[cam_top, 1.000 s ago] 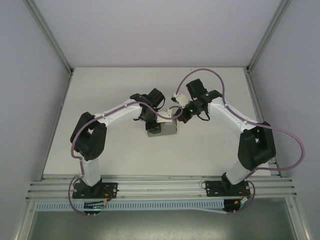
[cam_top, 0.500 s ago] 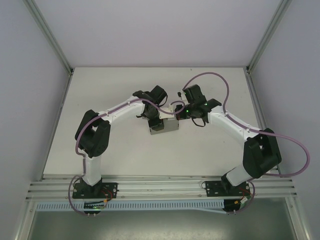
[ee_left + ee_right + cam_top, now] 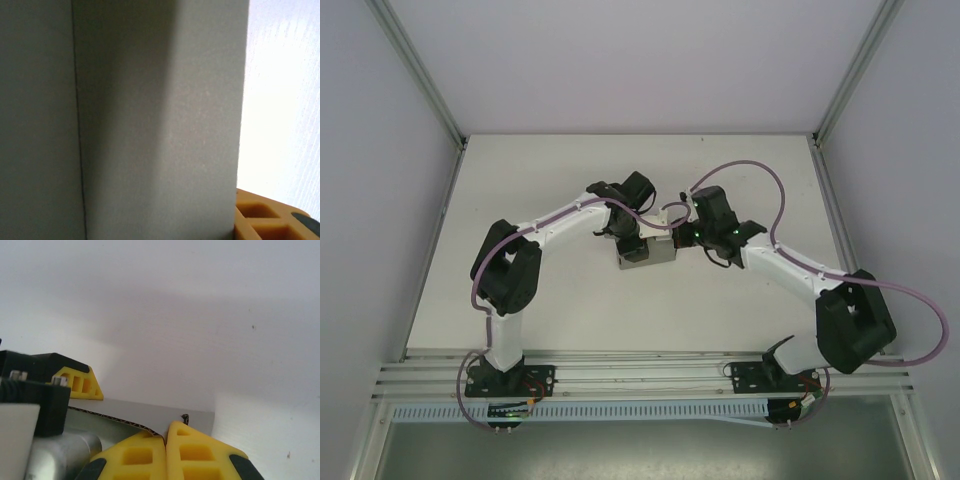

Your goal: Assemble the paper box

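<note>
Top external: we've got the left gripper (image 3: 631, 237) gripping the paper box (image 3: 652, 254) from ten o'clock, jaws half spread; the right gripper (image 3: 681, 232), closed on the box's thin cardboard edge, sits at its two o'clock corner.

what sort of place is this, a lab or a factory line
Most likely a robotics lab test cell: a white table boxed in by plain panels on aluminium framing, two arms bolted to a rail at its near edge, one grey paper box between them.
</note>
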### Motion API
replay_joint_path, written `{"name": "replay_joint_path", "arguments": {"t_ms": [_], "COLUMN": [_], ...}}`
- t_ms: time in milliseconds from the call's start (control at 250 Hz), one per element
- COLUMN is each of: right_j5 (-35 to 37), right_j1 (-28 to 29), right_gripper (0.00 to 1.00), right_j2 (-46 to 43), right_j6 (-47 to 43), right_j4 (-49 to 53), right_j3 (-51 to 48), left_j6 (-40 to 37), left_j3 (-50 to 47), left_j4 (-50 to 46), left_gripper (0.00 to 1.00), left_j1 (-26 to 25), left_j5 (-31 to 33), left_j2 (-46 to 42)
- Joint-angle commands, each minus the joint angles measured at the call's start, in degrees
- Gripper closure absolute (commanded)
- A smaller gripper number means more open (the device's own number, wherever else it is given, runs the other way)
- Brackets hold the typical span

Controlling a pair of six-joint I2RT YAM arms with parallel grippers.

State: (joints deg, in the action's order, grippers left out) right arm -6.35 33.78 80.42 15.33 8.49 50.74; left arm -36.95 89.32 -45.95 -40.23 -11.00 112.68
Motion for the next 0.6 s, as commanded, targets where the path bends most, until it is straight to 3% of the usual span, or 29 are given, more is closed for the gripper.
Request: {"name": "replay_joint_path", "arguments": {"t_ms": [0, 328, 596], "right_j5": [2.1, 7.3, 4.3], "right_j1": [2.4, 4.8, 4.6], "right_gripper": [1.00, 1.00, 1.00], "right_j2": [0.9, 3.4, 1.7], "right_j6": [-1.5, 5.7, 15.1], "right_j4": [1.3, -0.8, 0.7], "right_j3": [-5.8, -7.5, -2.3], "left_j6": [1.7, 3.9, 3.5], "left_j3": [1.7, 4.5, 2.3], "left_j4": [2.7, 1.1, 1.8], "left_gripper": [0.51, 0.49, 0.50], "left_j1": [0.1, 0.1, 0.1], "left_j5": [-2.3, -1.9, -1.1], "left_j2": [1.0, 1.3, 1.9]}}
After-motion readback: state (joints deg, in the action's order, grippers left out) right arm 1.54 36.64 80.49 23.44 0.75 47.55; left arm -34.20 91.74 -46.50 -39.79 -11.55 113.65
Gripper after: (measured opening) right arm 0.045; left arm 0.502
